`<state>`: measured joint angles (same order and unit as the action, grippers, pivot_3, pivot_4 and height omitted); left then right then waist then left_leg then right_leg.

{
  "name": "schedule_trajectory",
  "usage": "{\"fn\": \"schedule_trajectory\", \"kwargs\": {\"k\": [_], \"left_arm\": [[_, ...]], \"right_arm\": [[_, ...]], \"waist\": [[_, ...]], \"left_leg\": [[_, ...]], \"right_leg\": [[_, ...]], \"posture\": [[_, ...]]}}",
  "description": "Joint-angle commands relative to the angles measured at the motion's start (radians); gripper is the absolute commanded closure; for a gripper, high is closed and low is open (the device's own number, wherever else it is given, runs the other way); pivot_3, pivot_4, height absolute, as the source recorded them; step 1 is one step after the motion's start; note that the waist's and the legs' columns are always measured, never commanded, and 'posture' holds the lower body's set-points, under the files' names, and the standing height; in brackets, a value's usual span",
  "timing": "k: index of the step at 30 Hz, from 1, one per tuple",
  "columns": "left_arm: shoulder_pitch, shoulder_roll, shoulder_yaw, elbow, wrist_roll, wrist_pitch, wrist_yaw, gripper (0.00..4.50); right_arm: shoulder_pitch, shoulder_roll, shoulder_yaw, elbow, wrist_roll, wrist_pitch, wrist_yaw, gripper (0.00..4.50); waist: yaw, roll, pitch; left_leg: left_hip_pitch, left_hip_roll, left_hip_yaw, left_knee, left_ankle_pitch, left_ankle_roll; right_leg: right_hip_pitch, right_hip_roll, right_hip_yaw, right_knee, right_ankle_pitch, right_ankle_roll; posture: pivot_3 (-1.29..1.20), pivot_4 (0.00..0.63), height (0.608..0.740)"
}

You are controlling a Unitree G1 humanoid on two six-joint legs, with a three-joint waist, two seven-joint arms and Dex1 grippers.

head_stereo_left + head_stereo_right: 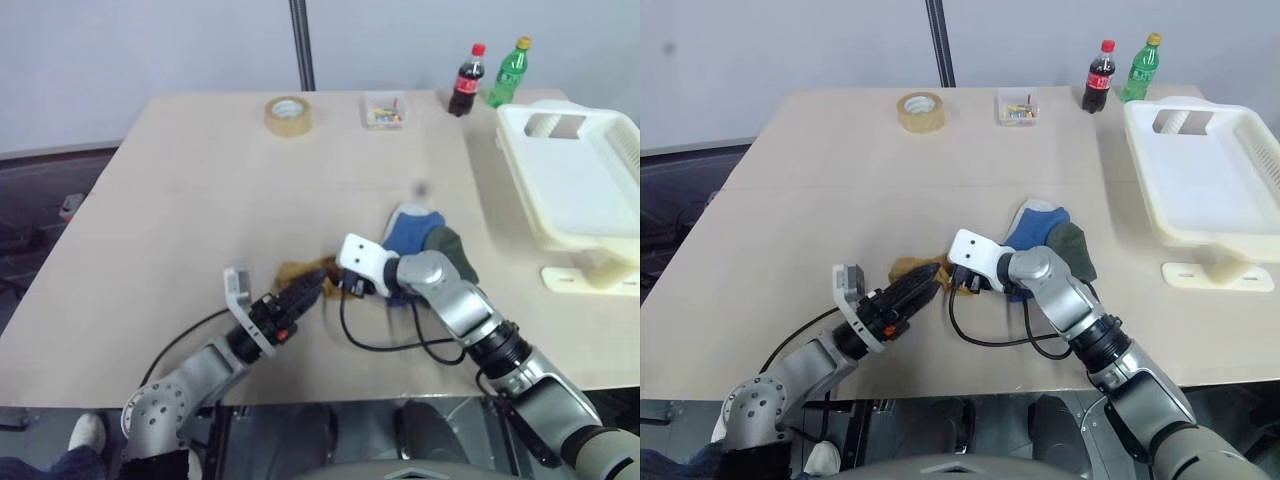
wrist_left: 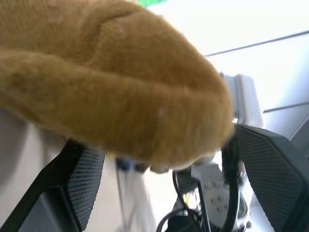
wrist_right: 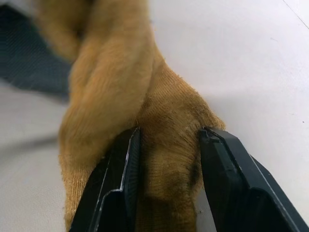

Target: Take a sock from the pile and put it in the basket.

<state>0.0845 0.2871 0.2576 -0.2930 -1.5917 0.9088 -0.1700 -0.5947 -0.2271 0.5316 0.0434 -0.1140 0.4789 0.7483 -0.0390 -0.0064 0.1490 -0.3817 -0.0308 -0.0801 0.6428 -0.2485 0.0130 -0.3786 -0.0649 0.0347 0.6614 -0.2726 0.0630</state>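
Observation:
The mustard-yellow sock (image 1: 297, 270) lies on the table just left of the pile (image 1: 428, 240) of blue and dark green socks. My right gripper (image 3: 168, 134) is shut on one end of the sock (image 3: 145, 111), pinching the fabric between both fingers. From the near left, my left gripper (image 1: 312, 289) points at the sock's other end with its fingers (image 2: 82, 179) spread wide. The sock (image 2: 111, 82) bulges between and just ahead of them. The cream-white basket (image 1: 1205, 185) stands at the table's right side, well away from both grippers.
Along the table's far edge stand a roll of tape (image 1: 288, 115), a small clear box (image 1: 385, 110), a cola bottle (image 1: 466, 80) and a green bottle (image 1: 510, 72). A black cable (image 1: 390, 345) loops on the table below my right wrist.

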Motion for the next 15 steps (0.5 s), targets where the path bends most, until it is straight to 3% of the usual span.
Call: {"fn": "schedule_trajectory", "kwargs": {"k": [1, 15], "left_arm": [[-0.002, 0.008, 0.02, -0.039, 0.018, -0.042, -0.01, 0.07], [0.0, 0.001, 0.031, -0.015, 0.133, -0.123, 0.01, 0.07]], "right_arm": [[0.011, 0.007, 0.005, 0.002, -0.006, 0.008, -0.001, 2.49], [0.014, 0.002, 0.009, -0.001, -0.01, 0.01, 0.0, 2.49]], "waist": [[0.0, 0.0, 0.0], [0.0, -0.001, 0.001]], "left_leg": [[0.0, 0.0, 0.0, 0.0, 0.0, 0.0], [0.0, 0.0, 0.0, -0.002, 0.0, 0.0]], "right_leg": [[0.0, 0.0, 0.0, 0.0, 0.0, 0.0], [0.0, 0.0, 0.0, -0.001, 0.0, 0.0]], "posture": [[0.0, 0.15, 0.738], [0.0, 0.15, 0.738]]}}
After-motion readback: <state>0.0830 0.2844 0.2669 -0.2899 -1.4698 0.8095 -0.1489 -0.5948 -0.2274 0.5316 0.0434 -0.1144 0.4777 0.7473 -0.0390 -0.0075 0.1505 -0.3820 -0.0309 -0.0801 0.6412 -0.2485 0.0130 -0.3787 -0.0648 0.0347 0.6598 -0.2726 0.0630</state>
